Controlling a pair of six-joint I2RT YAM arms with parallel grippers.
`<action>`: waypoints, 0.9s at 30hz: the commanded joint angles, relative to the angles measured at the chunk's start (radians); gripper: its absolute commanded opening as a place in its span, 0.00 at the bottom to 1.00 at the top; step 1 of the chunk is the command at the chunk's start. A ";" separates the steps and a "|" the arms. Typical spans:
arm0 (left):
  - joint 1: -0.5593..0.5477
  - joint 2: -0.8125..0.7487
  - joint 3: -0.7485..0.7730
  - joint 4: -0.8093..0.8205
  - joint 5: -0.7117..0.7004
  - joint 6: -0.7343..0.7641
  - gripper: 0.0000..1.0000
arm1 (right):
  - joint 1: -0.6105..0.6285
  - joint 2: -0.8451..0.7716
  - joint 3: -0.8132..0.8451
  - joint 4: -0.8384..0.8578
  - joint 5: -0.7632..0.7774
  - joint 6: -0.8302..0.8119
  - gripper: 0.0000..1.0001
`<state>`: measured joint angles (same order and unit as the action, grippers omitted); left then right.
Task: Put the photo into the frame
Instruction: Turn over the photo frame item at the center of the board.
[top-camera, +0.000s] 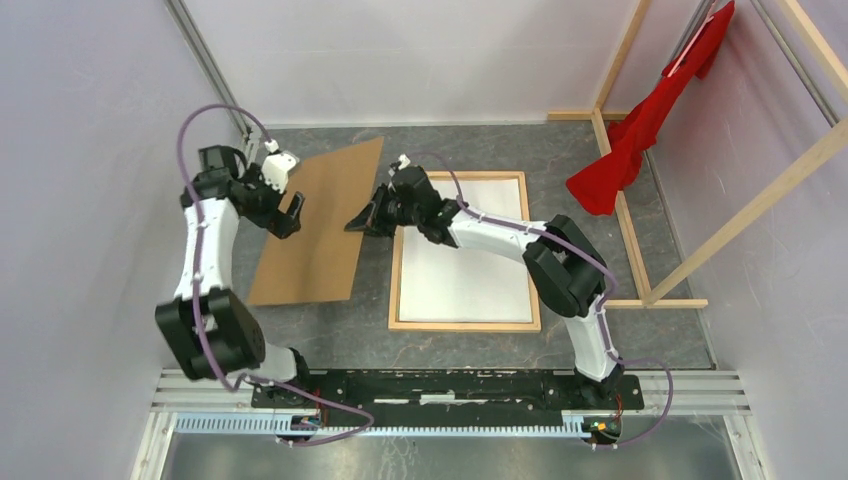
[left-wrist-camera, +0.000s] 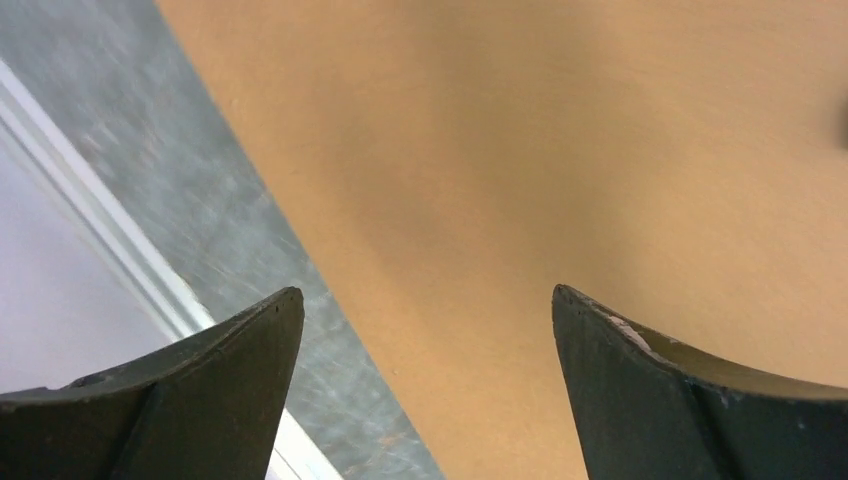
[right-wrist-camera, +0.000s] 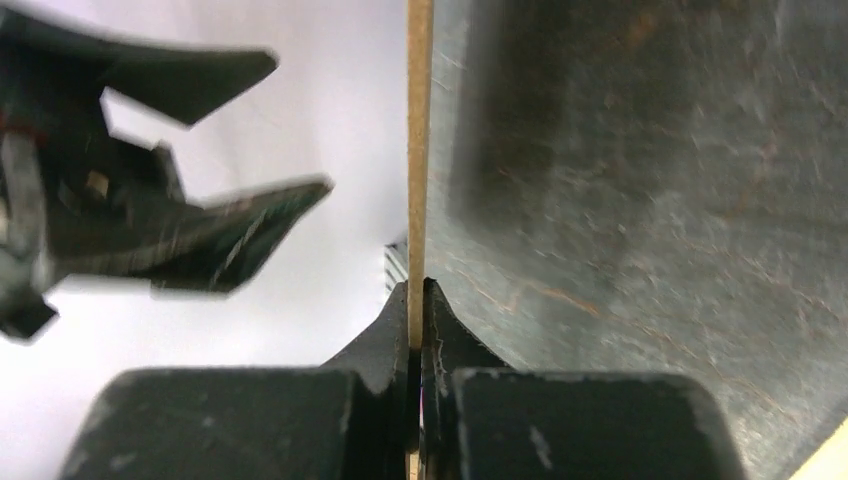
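- My right gripper (right-wrist-camera: 418, 300) is clamped on the right edge of the backing board (top-camera: 318, 240), presumably to bring it over the frame (top-camera: 462, 325).
- My left gripper (left-wrist-camera: 425, 292) stands apart above that board, holding nothing.
- The photo (top-camera: 470, 280) lies white back up inside the frame.

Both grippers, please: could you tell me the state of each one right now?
Left gripper: open, holding nothing, above the backing board.
Right gripper: closed on the backing board's thin edge.
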<state>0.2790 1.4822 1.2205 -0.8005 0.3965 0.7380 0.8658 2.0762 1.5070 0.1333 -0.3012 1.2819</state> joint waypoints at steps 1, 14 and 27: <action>0.006 -0.177 0.186 -0.348 0.323 0.404 1.00 | -0.103 -0.017 0.209 0.080 -0.048 0.050 0.00; 0.000 -0.491 0.151 -0.482 0.411 0.818 1.00 | -0.230 -0.086 0.241 0.068 -0.115 0.278 0.00; -0.001 -0.671 -0.119 -0.014 0.239 0.930 0.99 | -0.239 -0.226 0.051 0.239 -0.301 0.350 0.00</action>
<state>0.2783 0.7921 1.1183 -0.9897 0.6693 1.5974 0.6281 1.9953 1.6028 0.1631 -0.5022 1.5959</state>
